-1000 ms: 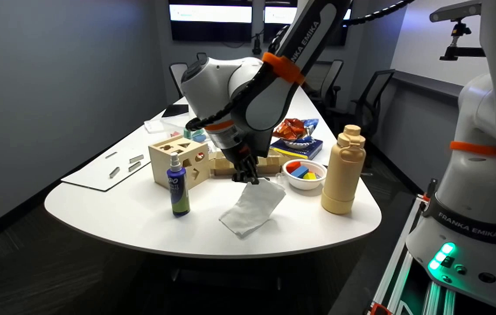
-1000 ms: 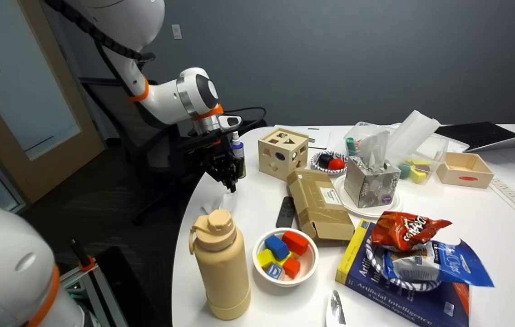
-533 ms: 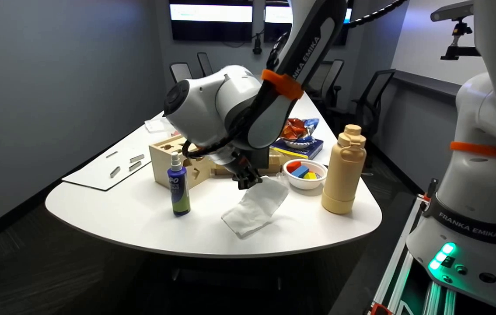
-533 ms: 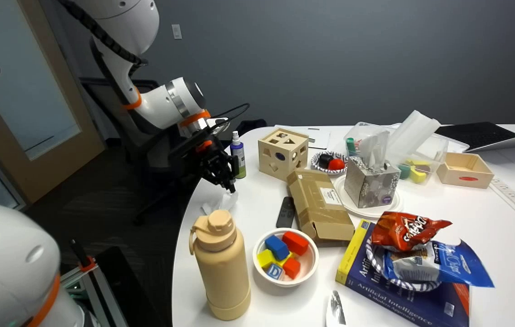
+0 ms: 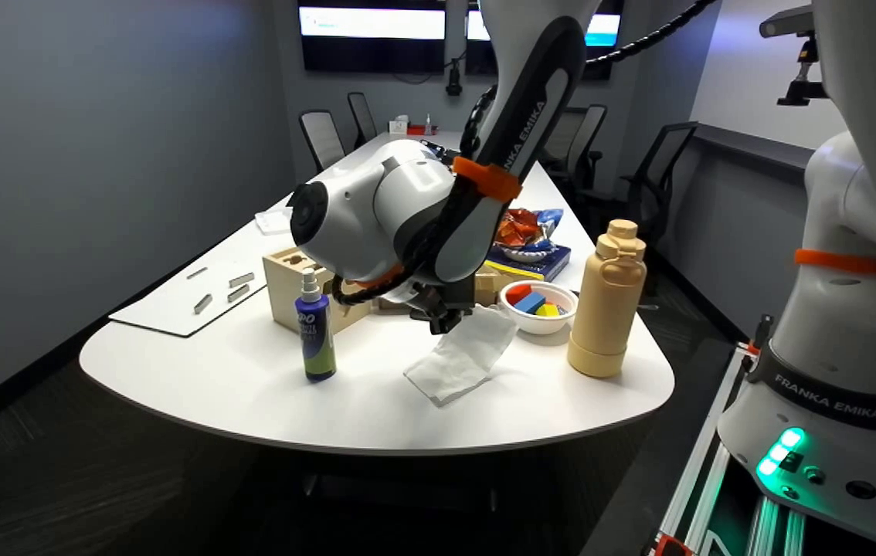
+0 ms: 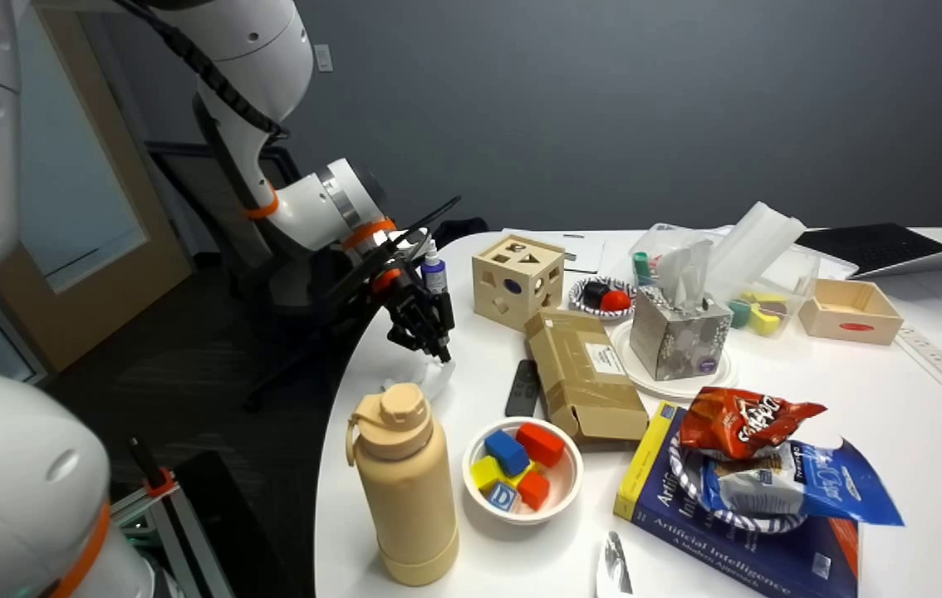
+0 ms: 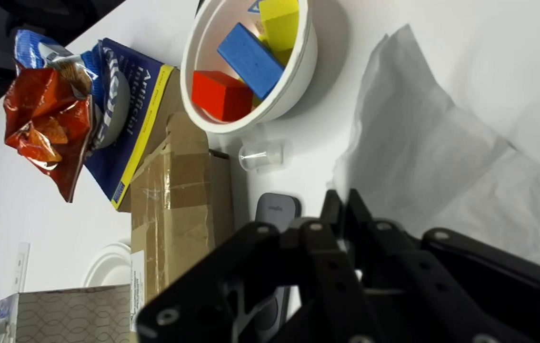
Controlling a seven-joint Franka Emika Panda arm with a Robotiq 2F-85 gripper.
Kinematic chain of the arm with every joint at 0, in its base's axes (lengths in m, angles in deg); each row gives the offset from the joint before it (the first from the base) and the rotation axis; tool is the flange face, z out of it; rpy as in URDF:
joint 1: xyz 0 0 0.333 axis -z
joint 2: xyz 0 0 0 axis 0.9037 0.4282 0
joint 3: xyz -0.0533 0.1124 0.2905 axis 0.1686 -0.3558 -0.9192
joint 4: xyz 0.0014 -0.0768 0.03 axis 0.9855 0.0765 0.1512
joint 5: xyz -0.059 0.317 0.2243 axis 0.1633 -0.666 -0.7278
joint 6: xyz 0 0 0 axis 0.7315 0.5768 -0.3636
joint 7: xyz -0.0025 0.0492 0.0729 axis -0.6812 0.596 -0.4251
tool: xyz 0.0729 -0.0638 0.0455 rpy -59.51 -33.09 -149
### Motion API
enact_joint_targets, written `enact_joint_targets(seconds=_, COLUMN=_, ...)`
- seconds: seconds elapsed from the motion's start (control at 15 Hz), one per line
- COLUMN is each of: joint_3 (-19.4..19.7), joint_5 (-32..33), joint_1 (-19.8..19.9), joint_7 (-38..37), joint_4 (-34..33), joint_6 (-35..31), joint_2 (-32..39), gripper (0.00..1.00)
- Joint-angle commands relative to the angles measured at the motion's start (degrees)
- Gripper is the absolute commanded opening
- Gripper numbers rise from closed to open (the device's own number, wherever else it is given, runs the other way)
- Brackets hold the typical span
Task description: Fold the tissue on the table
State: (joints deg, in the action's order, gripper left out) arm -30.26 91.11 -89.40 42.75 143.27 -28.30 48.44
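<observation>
in an exterior view: tissue (image 5: 463, 357) at the near end of the table (image 5: 214, 386), far edge up in the end effector (image 7: 343, 198). spray bottle (image 5: 317, 333) left of the tissue, shape-sorter cube (image 5: 286, 289) behind the spray bottle. bowl (image 5: 537, 324) behind and right of the tissue, blocks (image 5: 532, 302) in it; drink bottle (image 5: 606, 309) right of the bowl, nearer. in an exterior view: remote (image 6: 523, 389) between tissue and cardboard box (image 6: 571, 374). tissue box (image 6: 674, 336) on a plate (image 6: 699, 384), right of the cardboard box. book (image 6: 737, 555) right of the bowl, dish (image 6: 762, 523) on book, snack bags (image 6: 745, 423) in dish.
</observation>
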Motion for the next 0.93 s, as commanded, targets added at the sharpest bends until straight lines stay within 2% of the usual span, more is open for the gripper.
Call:
enact_joint_targets(seconds=0.0, joint_3=-0.1, joint_5=2.2, joint_1=0.5, joint_7=-2.5, joint_4=-1.7, joint_6=3.6, joint_2=0.7, gripper=0.01)
enact_joint_targets(seconds=0.27, joint_3=-1.0, joint_5=2.5, joint_1=0.6, joint_7=-2.9, joint_4=-2.2, joint_6=4.8, joint_2=1.3, gripper=0.01)
enact_joint_targets(seconds=0.87, joint_3=-3.7, joint_5=2.0, joint_1=-0.4, joint_7=-2.9, joint_4=-3.0, joint_6=1.7, joint_2=4.6, gripper=0.01)
